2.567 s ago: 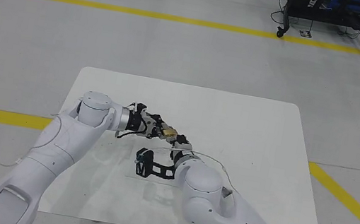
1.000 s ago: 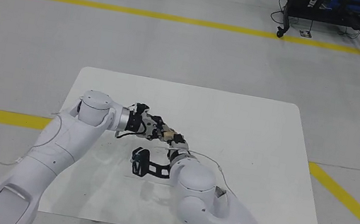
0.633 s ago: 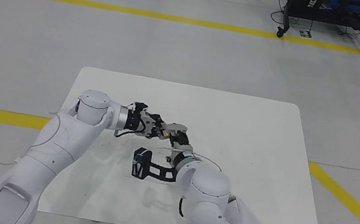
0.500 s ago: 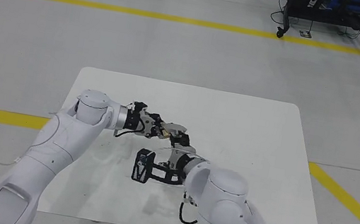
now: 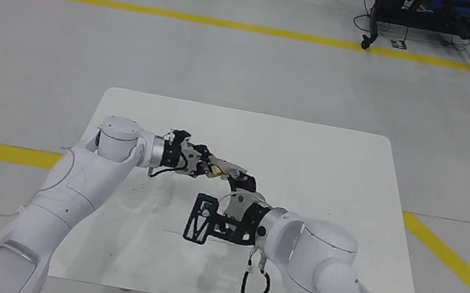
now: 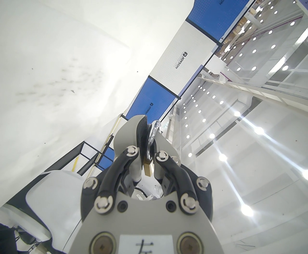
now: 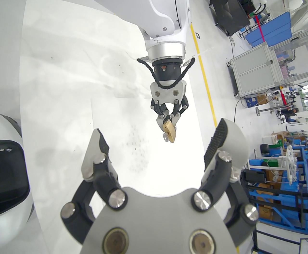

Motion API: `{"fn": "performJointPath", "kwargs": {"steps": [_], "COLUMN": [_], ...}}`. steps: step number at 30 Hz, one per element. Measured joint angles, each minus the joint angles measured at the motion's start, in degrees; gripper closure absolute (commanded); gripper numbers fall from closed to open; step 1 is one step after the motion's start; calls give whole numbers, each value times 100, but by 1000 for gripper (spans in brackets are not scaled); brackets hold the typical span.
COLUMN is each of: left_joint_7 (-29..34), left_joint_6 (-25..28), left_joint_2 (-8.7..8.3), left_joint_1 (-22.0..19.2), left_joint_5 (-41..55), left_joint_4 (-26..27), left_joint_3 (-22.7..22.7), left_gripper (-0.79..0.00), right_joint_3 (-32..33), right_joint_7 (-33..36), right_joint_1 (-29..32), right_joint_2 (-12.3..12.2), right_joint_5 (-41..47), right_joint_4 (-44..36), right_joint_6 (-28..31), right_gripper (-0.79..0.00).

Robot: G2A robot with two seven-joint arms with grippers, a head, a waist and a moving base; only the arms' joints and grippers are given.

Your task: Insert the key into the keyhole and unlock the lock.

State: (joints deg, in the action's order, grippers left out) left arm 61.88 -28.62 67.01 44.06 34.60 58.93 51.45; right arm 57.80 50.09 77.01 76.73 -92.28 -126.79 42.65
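The left gripper (image 7: 168,119) is clenched on a brass padlock (image 7: 170,133) and holds it in the air over the white table (image 5: 353,166), a little left of the table's middle and well in from every edge. A small round silver piece, probably the head of the key (image 7: 165,137), sits against the padlock body. From these angles I cannot tell whether its blade is fully seated in the keyhole. The shackle is hidden between the gripping fingers, so whether the padlock is unlocked cannot be told either.

The right gripper (image 7: 158,146) is spread wide and empty, facing the padlock from close by without touching it. By my reading the insertion may be done, while gripping the key head and turning it remain.

The right half and far side of the table offer free space. The tight spot is where the two wrists meet, so any turning has little margin there.
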Motion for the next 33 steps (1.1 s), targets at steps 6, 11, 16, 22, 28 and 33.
{"fn": "performJointPath", "kwargs": {"steps": [6,11,16,22,28,33], "left_joint_7": [-54,-304,-354,-155,22,227], "left_joint_6": [20,-52,-69,-101,-160,-154], "left_joint_2": [2,-12,-21,-30,-26,-26], "left_joint_1": [43,191,247,289,271,259], "left_joint_5": [26,200,280,433,533,640], "left_joint_4": [34,182,263,281,238,211], "left_joint_3": [8,129,193,242,237,245], "left_gripper": [0,0,0,0,0,0], "right_joint_3": [-8,569,1050,1014,785,685], "right_joint_7": [-107,-535,-64,555,676,588], "right_joint_1": [98,99,-304,-748,-1087,-1236], "right_joint_2": [-5,-49,-202,-356,-440,-468], "right_joint_5": [212,2834,5835,7944,8441,8465], "right_joint_4": [174,919,1999,2891,3448,3809], "right_joint_6": [65,398,784,608,477,355], "right_gripper": [-785,0,0,0,0,0]}}
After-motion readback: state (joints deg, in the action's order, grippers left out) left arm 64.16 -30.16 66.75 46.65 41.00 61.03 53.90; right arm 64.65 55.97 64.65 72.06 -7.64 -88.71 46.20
